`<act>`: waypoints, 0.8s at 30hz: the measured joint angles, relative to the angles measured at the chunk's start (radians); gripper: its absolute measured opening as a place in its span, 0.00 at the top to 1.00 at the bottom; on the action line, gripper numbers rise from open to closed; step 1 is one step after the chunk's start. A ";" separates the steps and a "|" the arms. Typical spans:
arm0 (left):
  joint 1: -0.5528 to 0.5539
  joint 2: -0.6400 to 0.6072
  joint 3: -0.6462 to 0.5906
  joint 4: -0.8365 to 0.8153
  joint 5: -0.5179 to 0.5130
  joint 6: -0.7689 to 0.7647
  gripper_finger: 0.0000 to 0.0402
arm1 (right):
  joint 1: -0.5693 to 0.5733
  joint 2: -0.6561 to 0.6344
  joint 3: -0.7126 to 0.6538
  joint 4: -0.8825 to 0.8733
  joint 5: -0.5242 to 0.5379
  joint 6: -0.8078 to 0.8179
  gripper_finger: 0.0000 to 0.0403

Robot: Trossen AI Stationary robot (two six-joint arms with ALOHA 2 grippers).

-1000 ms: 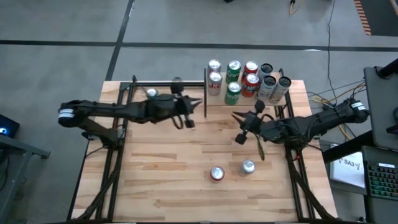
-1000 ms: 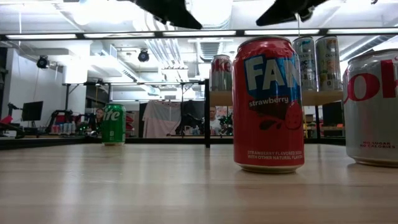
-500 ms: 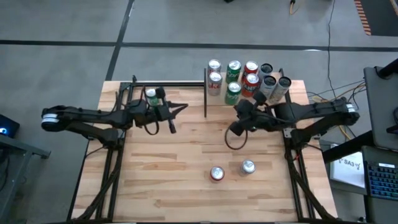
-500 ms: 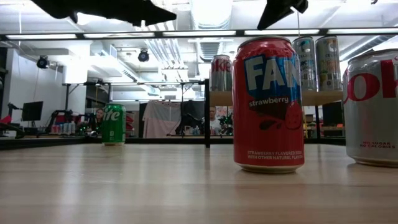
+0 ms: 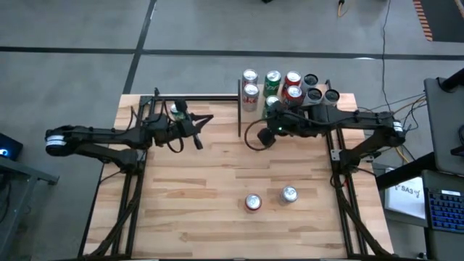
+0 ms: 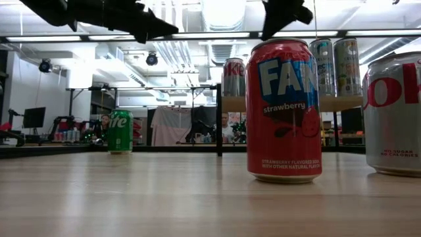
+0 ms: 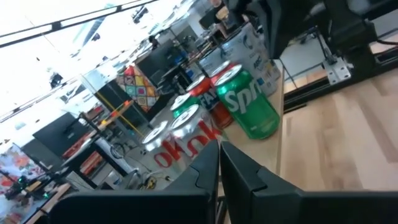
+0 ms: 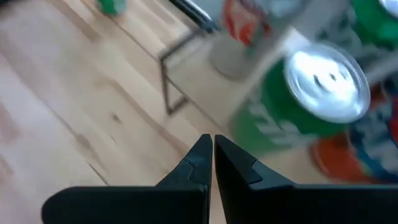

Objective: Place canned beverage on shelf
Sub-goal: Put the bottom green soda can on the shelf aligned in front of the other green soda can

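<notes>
While cylindrical metal cans (image 5: 290, 88) crowd light-wood shelf (image 5: 345, 101), striped tabletop (image 5: 217, 196) glossy.

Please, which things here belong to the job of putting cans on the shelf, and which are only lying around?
For the job:
shelf
red can, silver can and green can, all on the table
left claw and right claw, both shut

Lying about:
keyboard
cables beside the table
</notes>
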 joint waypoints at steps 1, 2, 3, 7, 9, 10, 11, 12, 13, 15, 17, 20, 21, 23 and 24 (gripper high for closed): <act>0.004 -0.002 0.000 -0.001 0.000 -0.004 1.00 | -0.003 0.002 0.000 -0.031 0.000 0.019 0.98; 0.007 -0.003 0.000 0.000 0.000 -0.008 1.00 | -0.007 0.005 0.000 -0.060 0.001 0.034 0.98; 0.009 -0.003 0.000 0.001 0.001 -0.012 1.00 | -0.008 0.006 0.000 -0.084 0.003 0.051 0.98; 0.010 -0.003 0.002 0.003 0.001 -0.013 1.00 | -0.019 0.009 0.000 -0.108 0.008 0.074 0.98; 0.010 -0.003 0.002 0.010 0.002 -0.013 1.00 | -0.025 0.011 0.000 -0.107 0.016 0.071 0.98; 0.010 -0.003 0.002 0.012 0.002 -0.013 1.00 | -0.029 0.012 0.000 -0.107 0.024 0.071 0.98; 0.010 -0.003 0.002 0.014 0.002 -0.013 1.00 | -0.035 0.012 0.000 -0.109 0.030 0.071 0.98; 0.010 -0.003 0.002 0.016 0.002 -0.013 1.00 | -0.043 0.012 0.000 -0.110 0.030 0.068 0.98; 0.010 -0.003 0.002 0.017 0.002 -0.013 1.00 | -0.048 0.012 0.000 -0.111 0.031 0.067 0.98; 0.010 -0.003 0.003 0.017 0.002 -0.013 1.00 | -0.061 0.013 0.000 -0.110 0.033 0.067 0.98; 0.009 -0.003 0.003 0.017 0.002 -0.013 1.00 | -0.074 0.013 0.000 -0.110 0.033 0.057 0.98; 0.009 -0.003 0.003 0.018 0.002 -0.012 1.00 | -0.086 0.016 0.000 -0.108 0.033 0.050 0.98; 0.009 -0.003 0.003 0.018 0.002 -0.012 1.00 | -0.090 0.016 0.000 -0.108 0.033 0.048 0.98; 0.009 -0.003 0.003 0.018 0.002 -0.011 1.00 | -0.095 0.017 0.000 -0.106 0.033 0.044 0.98; 0.009 -0.003 0.004 0.018 0.003 -0.011 1.00 | -0.098 0.018 0.000 -0.106 0.033 0.043 0.98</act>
